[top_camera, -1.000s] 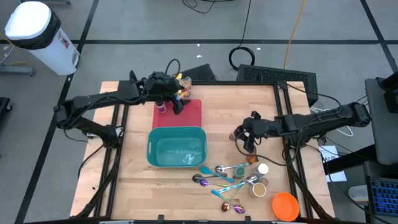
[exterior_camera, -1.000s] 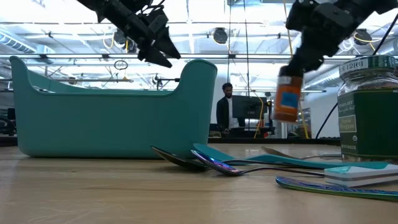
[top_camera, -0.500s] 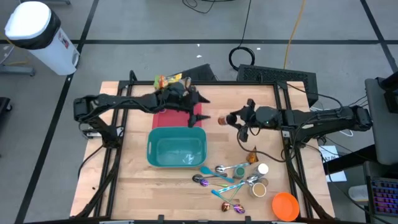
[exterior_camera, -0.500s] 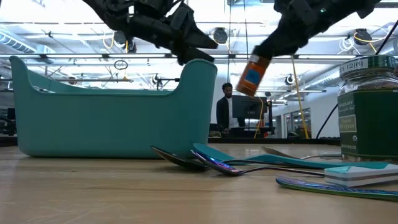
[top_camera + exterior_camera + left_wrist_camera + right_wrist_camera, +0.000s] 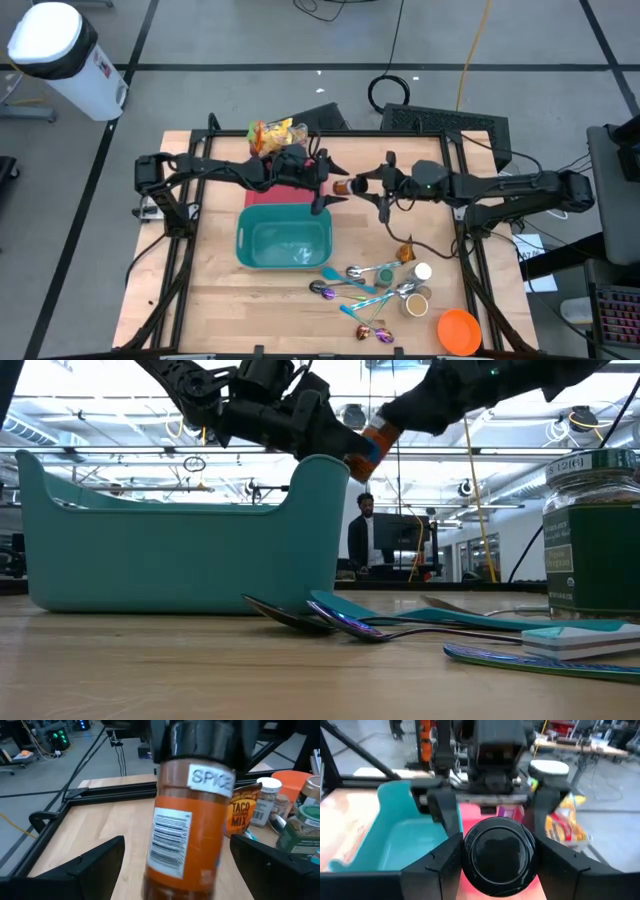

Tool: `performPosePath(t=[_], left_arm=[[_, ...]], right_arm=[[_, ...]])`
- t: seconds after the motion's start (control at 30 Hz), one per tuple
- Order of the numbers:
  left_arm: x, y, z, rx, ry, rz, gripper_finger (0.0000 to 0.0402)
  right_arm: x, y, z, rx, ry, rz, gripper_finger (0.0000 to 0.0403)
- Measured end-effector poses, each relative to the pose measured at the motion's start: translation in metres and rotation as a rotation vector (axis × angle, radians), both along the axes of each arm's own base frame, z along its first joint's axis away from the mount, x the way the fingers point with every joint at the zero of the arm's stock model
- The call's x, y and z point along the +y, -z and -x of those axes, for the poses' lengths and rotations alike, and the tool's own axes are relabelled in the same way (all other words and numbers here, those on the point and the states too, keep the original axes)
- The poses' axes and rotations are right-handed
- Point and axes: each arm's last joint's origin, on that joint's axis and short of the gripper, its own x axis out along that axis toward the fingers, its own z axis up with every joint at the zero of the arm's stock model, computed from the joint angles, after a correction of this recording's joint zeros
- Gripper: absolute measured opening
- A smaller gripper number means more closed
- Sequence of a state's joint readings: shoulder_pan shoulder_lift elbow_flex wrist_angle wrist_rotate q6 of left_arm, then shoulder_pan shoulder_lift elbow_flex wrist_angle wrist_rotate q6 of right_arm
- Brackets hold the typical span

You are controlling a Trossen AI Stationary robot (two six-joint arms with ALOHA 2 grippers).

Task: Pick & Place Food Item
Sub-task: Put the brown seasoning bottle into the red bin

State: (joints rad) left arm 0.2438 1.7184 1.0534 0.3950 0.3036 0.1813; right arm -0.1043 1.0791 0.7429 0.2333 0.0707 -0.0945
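The table [image 5: 215,300] is pale wood with a smooth, lightly grained matt top, framed by black metal rails [image 5: 180,270]. The teal bin [image 5: 283,240] is smooth plastic with a soft sheen. The spice bottle [image 5: 182,840] looks like clear plastic with a glossy paper label and a shiny black plastic cap [image 5: 497,851]. The spoons [image 5: 330,622] are polished metal with an iridescent gloss. The jar [image 5: 592,535] is glass with a paper label. The snack bag [image 5: 272,131] is crinkled glossy foil.
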Motion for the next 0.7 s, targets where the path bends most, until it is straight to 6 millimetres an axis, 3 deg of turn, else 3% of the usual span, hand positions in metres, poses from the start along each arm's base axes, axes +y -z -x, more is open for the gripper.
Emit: performPosePath(t=[0.7], left_arm=[[0.0021,0.0024,0.0011,0.028,-0.028,0.010,0.0365]], right_arm=[[0.0002,0.0025,-0.0016,0.013,-0.013,-0.011,0.0197]])
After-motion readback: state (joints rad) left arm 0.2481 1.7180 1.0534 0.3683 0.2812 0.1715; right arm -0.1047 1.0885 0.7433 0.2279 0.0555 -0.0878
